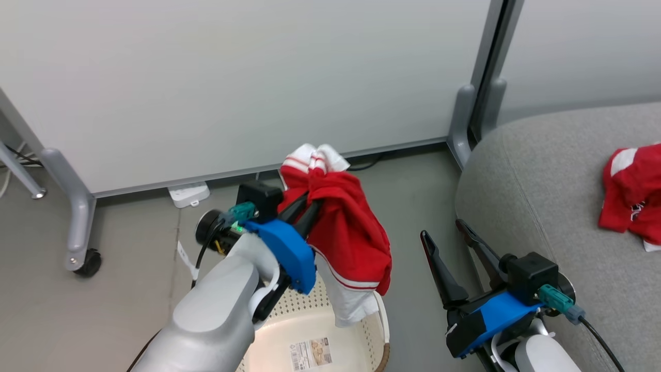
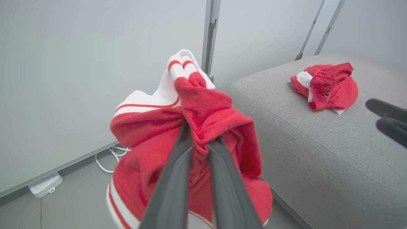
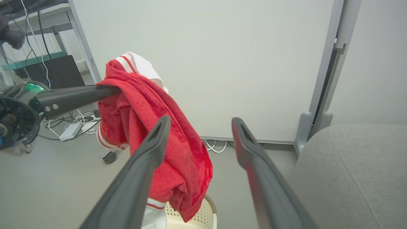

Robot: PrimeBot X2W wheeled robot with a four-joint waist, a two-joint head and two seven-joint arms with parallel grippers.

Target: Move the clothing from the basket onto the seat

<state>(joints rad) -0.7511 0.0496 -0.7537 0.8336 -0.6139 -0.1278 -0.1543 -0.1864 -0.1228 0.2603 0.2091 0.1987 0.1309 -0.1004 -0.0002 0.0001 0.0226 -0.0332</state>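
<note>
Head view: the left gripper [image 1: 305,206] is pressed nearly together, pinching a gathered fold of one red garment [image 1: 351,232]. The cloth hangs from the gripper, its white hem dangling over the mouth of the laundry basket [image 1: 383,310] that stands beside the sofa. Gripping high on the bunch probably lets the hem clear the rim. The second red garment [image 1: 632,191] lies crumpled on the sofa cushion. The right gripper [image 1: 442,229], spread wide and empty, hovers just beside the sofa's edge.

Left wrist view: both fingers are buried in the red fold, with the sofa ahead. Judged to be mid-carry, with the task about half done.

Right wrist view: the spread fingers hold nothing. The garment drapes over the left finger, well short of the sofa's end, above the basket rim.
</note>
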